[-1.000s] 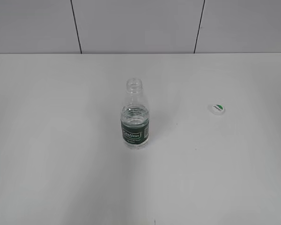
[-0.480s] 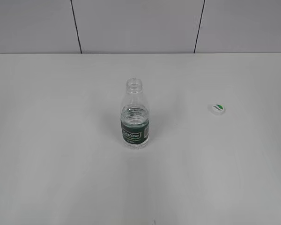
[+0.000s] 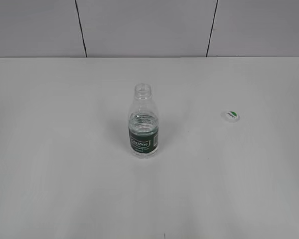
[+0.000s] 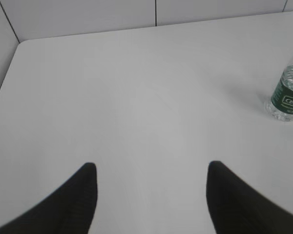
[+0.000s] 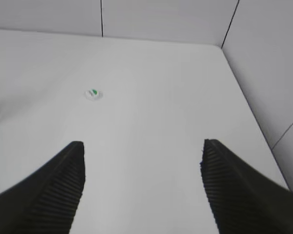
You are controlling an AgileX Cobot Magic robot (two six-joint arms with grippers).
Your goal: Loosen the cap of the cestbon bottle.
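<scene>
Nothing on the table has moved since the earlier frames: bottle and cap sit exactly where they were, and neither arm shows in the exterior view.

Taking the bottle (image 3: 143, 124) as landmark and going left to right: the left gripper (image 4: 150, 175) hangs well to the left of it, fingers spread wide and holding nothing, with the bottle at the far right edge of its wrist view. The bottle stands upright on the table (image 3: 60, 149), its neck bare and open. The cap (image 3: 231, 116) lies flat, well to the right of the bottle and a little farther back, green mark up. The right gripper (image 5: 142, 156) is farther right again, fingers wide apart and empty, with the cap ahead of it and to its left.

The cap is already off, so the task looks done. The risk now is the open bottle: it holds water, and a stray brush from either arm could tip it and spill. The loose cap could also be knocked away.
</scene>
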